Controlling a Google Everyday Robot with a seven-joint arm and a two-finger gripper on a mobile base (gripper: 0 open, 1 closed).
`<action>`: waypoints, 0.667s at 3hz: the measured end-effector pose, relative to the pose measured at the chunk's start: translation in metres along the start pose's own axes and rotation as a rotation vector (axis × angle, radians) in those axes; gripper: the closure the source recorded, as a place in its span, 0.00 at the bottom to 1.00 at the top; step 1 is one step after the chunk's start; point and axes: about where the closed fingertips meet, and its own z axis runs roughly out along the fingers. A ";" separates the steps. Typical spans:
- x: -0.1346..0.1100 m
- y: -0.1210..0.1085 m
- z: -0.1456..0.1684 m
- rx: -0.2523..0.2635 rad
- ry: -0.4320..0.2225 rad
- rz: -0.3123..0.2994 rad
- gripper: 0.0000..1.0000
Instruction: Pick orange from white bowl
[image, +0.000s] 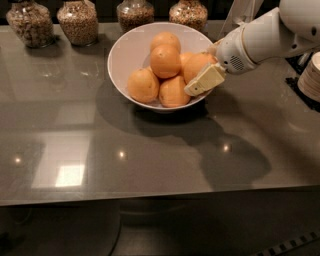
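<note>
The white bowl (125, 55) stands on the dark glossy table at the back centre. Several oranges are piled in it, one on top (165, 60). No stem nub shows on any of them. My gripper (202, 76) reaches in from the right over the bowl's right rim. It sits against the right-hand orange (196, 64), which its cream-coloured tip partly covers. The white arm (265, 37) runs off to the upper right.
Several grain-filled glass jars (77, 22) line the table's back edge behind the bowl. A stack of pale cups or plates (311, 75) stands at the far right edge. The table's front edge (150, 197) runs across the lower part of the view.
</note>
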 end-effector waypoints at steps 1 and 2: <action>0.006 0.003 0.010 -0.015 0.019 -0.006 0.32; 0.008 0.005 0.012 -0.020 0.025 -0.008 0.51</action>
